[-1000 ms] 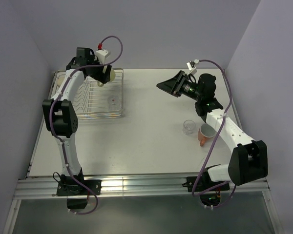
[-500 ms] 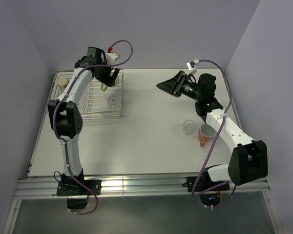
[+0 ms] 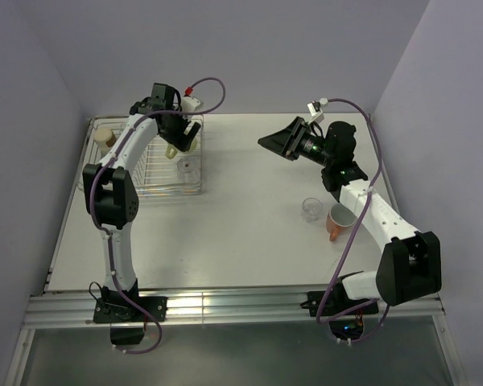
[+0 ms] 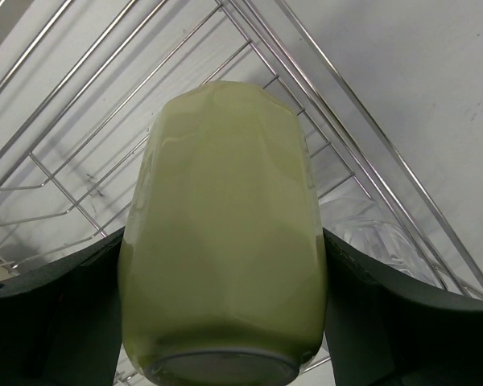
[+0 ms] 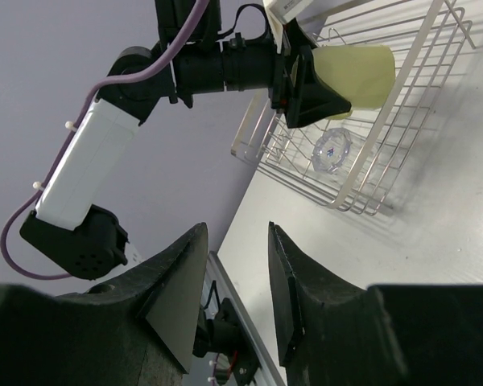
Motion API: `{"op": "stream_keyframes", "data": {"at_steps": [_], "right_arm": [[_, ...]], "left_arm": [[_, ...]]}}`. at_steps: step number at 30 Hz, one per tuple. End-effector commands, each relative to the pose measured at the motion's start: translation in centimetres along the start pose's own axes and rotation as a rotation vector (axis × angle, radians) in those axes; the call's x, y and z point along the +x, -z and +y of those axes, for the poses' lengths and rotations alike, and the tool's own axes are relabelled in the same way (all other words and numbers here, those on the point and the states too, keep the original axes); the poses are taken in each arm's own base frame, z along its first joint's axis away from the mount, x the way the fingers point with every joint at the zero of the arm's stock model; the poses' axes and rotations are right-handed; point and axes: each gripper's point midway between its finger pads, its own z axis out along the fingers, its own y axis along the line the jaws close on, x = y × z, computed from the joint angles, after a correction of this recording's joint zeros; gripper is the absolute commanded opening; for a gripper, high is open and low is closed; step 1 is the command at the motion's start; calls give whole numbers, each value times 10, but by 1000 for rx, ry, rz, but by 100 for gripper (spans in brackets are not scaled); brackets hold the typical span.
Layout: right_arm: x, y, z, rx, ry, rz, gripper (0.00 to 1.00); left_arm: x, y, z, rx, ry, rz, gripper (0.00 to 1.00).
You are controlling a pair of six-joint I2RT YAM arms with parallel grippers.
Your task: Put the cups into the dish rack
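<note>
My left gripper [image 3: 177, 141] is shut on the pale yellow-green mug [image 4: 225, 241], its black fingers [image 4: 56, 322] pressing both sides. It holds the mug on its side above the right half of the silver wire dish rack [image 3: 145, 173]. A clear glass [image 3: 188, 167] lies in the rack just below the mug, and shows beside it in the left wrist view [image 4: 374, 241]. A tan cup [image 3: 105, 138] stands at the rack's left end. My right gripper [image 3: 276, 142] hangs open and empty above mid-table. Another clear glass [image 3: 311, 209] and the orange mug [image 3: 338, 222] sit on the table beside the right arm.
The rack occupies the table's far left corner, close to the left and back walls. From the right wrist I see the left arm, the mug [image 5: 356, 74] and the rack [image 5: 402, 137] across the bare white tabletop [image 5: 435, 241].
The left arm has carried the yellow-green mug rightward and nearer over the rack, uncovering the tan cup. The right arm, the glass and the orange mug have not moved.
</note>
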Motion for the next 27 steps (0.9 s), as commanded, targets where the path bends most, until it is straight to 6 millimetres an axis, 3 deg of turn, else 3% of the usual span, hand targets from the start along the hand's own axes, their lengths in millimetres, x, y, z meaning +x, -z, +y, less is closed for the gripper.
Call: {"op": "stream_keyframes", "data": {"at_steps": [1,13,23,27], "right_arm": [[2,-1,0,-11,25,9,43],[6,-2,-5,-1,18,15,43],[8,-4,-10,6,10,22,43],[9,-4,-12,9,9,24,43]], "left_arm": [[-16,8,5,-36,-39,-46,0],[-11,-5,-10,31,-41,-29,0],[-7,-15,-9,21,-26,-12,0],[-6,-19,-9,17,-13,-5,5]]}}
